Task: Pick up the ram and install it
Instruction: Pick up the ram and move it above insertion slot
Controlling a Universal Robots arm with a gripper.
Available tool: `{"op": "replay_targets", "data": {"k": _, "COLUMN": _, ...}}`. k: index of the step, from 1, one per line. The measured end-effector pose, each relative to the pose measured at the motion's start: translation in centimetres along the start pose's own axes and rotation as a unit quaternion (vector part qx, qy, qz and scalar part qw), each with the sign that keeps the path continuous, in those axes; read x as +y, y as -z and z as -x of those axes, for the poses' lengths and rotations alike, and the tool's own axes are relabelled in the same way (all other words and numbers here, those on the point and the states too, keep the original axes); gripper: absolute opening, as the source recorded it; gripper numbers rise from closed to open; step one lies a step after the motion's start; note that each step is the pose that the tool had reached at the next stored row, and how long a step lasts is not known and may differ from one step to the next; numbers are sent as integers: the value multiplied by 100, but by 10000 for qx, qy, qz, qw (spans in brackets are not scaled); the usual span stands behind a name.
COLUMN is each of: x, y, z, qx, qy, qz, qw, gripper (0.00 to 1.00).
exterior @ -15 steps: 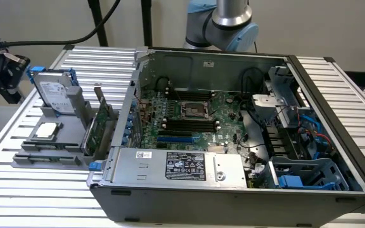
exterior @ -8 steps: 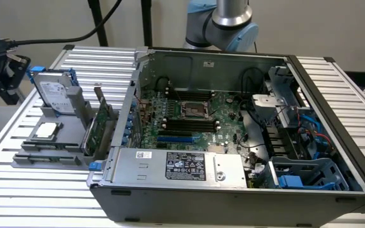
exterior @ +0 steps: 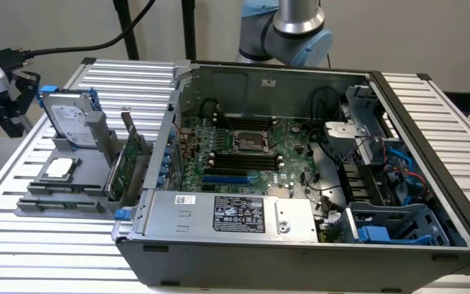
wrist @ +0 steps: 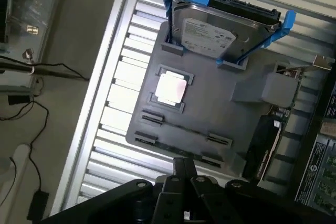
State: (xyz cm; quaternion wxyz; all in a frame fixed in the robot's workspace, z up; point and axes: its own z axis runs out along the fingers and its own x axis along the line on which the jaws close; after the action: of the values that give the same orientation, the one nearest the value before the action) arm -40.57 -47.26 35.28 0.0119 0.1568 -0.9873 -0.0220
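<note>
The ram [wrist: 185, 130] is a thin dark stick standing on edge between small clips at the near end of the grey holder tray [wrist: 210, 108]. The exterior view has it at the tray's front [exterior: 62, 187]. My gripper [wrist: 184, 167] hangs high above that end of the tray, shut, with nothing between its fingers. In the exterior view the gripper [exterior: 8, 119] is the black assembly at the left edge, well above the table. The motherboard's black memory slots [exterior: 240, 160] and a blue one [exterior: 231, 179] lie inside the open computer case [exterior: 431, 202].
On the tray stand a hard drive in a blue bracket [wrist: 220, 30], a processor [wrist: 170, 87] and a tall green expansion card [exterior: 125, 164] next to the case wall. A power supply [exterior: 227, 214] sits at the case front. The slatted table [exterior: 22, 245] ends near the tray's left.
</note>
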Motion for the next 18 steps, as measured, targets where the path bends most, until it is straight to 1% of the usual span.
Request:
{"op": "replay_targets", "data": {"k": 2, "x": -1, "y": -12, "z": 0, "qx": 8, "qy": 182, "qz": -4, "qw": 9998, "gripper": 0}}
{"op": "replay_targets", "data": {"k": 5, "x": -1, "y": -28, "z": 0, "qx": 21, "qy": 451, "qz": -9, "qw": 9990, "gripper": 0}}
{"op": "replay_targets", "data": {"k": 9, "x": -2, "y": -52, "z": 1, "qx": 38, "qy": 818, "qz": -16, "qw": 9966, "gripper": 0}}
{"op": "replay_targets", "data": {"k": 11, "x": -3, "y": -64, "z": 1, "qx": 47, "qy": 997, "qz": -19, "qw": 9950, "gripper": 0}}
{"op": "replay_targets", "data": {"k": 13, "x": -3, "y": -77, "z": 1, "qx": 55, "qy": 1178, "qz": -22, "qw": 9930, "gripper": 0}}
{"op": "replay_targets", "data": {"k": 16, "x": -5, "y": -97, "z": 2, "qx": 68, "qy": 1450, "qz": -26, "qw": 9894, "gripper": 0}}
{"op": "replay_targets", "data": {"k": 18, "x": -5, "y": -110, "z": 1, "qx": 77, "qy": 1631, "qz": -30, "qw": 9866, "gripper": 0}}
